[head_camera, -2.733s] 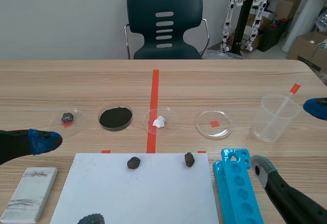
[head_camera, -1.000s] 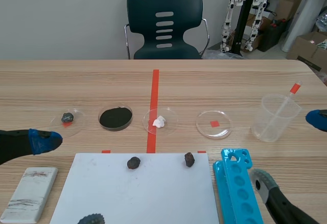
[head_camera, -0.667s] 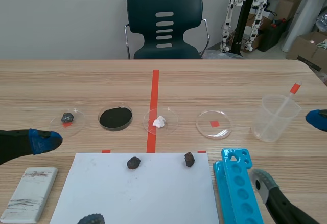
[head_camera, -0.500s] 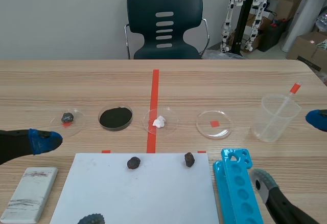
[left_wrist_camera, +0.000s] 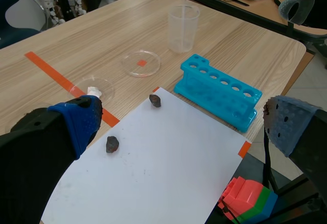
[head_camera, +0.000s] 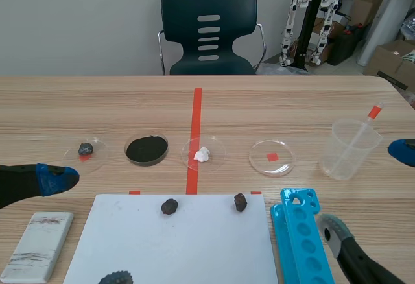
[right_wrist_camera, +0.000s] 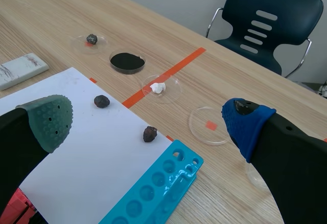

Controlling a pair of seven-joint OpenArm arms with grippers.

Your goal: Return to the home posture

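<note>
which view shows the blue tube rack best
The left wrist view. The blue tube rack lies whole there, with its row of holes and its side wall clear. The scene view shows it from above, but its near end runs out of frame. The right wrist view shows it at an angle, also cut off at one end.

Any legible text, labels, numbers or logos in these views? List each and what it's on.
No readable text in any view.
Grey block: dark and reddish scribbled streaks, no letters.
White sheet: faint smudges only.
Cardboard boxes behind the table: any print is too small to read.
</note>
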